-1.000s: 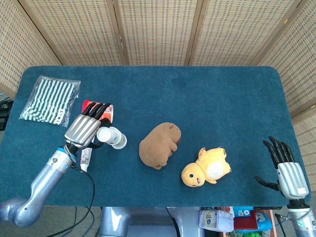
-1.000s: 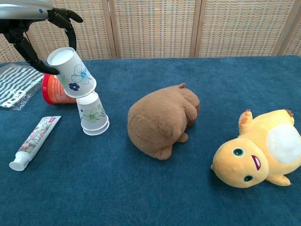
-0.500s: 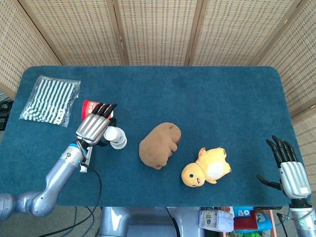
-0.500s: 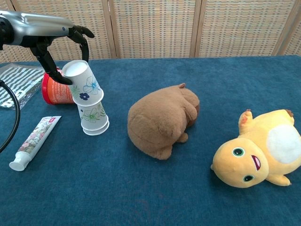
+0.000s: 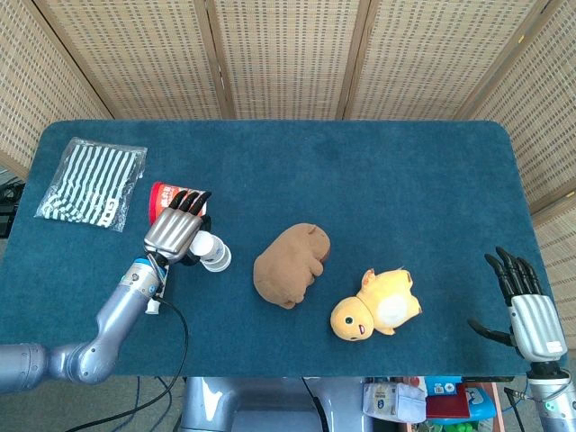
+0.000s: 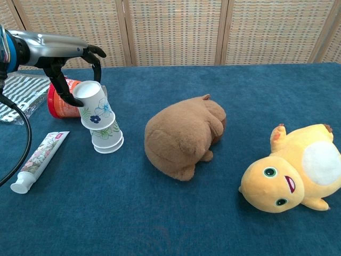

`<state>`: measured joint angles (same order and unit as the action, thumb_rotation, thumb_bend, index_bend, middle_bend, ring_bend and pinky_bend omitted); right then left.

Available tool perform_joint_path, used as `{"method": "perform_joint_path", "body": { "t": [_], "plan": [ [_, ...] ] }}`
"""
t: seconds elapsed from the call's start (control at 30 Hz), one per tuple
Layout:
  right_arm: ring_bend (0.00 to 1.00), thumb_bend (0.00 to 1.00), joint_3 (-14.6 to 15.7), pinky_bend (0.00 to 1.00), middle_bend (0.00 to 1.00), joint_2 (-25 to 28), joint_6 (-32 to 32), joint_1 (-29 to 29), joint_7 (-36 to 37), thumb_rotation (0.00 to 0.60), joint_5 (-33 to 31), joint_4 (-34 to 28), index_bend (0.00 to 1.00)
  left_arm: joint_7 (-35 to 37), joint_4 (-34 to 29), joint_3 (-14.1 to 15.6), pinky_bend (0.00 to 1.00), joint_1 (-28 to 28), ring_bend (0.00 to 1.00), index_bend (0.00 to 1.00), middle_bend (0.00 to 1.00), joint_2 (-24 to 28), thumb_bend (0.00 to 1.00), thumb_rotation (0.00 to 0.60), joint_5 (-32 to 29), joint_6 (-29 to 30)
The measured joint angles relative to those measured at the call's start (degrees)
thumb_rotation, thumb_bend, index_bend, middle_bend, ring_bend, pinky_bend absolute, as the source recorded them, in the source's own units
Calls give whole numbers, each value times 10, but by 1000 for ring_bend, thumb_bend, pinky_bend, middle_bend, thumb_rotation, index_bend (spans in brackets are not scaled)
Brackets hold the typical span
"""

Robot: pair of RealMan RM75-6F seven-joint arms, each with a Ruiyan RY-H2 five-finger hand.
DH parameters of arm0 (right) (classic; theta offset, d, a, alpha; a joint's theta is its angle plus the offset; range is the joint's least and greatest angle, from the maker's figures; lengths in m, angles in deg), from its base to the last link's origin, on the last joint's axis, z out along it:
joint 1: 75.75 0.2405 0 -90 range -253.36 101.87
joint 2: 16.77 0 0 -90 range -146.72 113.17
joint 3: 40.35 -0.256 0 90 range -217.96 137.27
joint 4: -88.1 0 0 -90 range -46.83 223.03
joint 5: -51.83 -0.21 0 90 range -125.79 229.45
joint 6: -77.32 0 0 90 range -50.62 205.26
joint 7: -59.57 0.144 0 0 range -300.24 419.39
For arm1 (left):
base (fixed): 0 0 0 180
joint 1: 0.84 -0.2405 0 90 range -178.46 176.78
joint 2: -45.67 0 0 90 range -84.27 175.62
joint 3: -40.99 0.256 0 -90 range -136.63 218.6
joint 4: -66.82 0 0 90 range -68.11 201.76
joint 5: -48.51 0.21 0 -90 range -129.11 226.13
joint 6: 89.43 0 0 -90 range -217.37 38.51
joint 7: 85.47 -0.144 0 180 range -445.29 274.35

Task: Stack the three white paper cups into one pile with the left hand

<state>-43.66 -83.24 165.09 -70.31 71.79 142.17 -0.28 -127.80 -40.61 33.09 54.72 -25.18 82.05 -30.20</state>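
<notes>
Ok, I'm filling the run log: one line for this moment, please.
left hand: holds top cup, tilted | cup stack: upside down, top cup partly seated | right hand: idle, open

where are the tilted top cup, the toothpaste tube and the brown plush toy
tilted top cup [image 6: 96, 104], chest view, its flowered side wall
toothpaste tube [image 6: 37, 160], chest view, middle of the body
brown plush toy [image 6: 181, 133], chest view, middle of its back
</notes>
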Motion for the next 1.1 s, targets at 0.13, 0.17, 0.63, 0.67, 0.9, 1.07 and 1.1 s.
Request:
{"method": "perform_joint_path", "body": {
  "t": [0.13, 0.17, 0.63, 0.67, 0.9, 1.07, 1.1],
  "plan": [
    [0, 47, -1, 0, 0, 0, 1, 0, 2, 600, -1, 1, 0, -7, 7, 7, 0, 9, 0, 96, 0, -3, 240, 600, -21, -4],
    [0, 47, -1, 0, 0, 0, 1, 0, 3, 600, -1, 1, 0, -6, 8, 8, 0, 9, 0, 45, 0, -4, 240, 600, -22, -3],
    [0, 48, 3, 0, 0, -2, -2, 1, -7, 600, 6, 0, 0, 80, -21, 14, 0, -45, 0, 0, 0, 27, 240, 600, 70, 32],
    [0, 48, 4, 0, 0, -2, -2, 1, -9, 600, 6, 0, 0, 87, -24, 18, 0, -53, 0, 0, 0, 28, 239, 600, 88, 39],
    [0, 47, 6, 0, 0, -5, -3, 2, -31, 600, 13, -7, 0, 153, -37, 80, 0, -148, 0, 0, 0, 37, 239, 600, 268, 127],
    [0, 48, 6, 0, 0, -7, -2, 3, -46, 600, 14, -15, 0, 202, 7, 148, 0, -254, 0, 0, 0, 16, 239, 600, 428, 231],
    [0, 48, 5, 0, 0, -8, -2, 3, -48, 600, 14, -16, 0, 207, 22, 158, 0, -275, 0, 0, 0, 8, 240, 600, 451, 253]
  ]
}}
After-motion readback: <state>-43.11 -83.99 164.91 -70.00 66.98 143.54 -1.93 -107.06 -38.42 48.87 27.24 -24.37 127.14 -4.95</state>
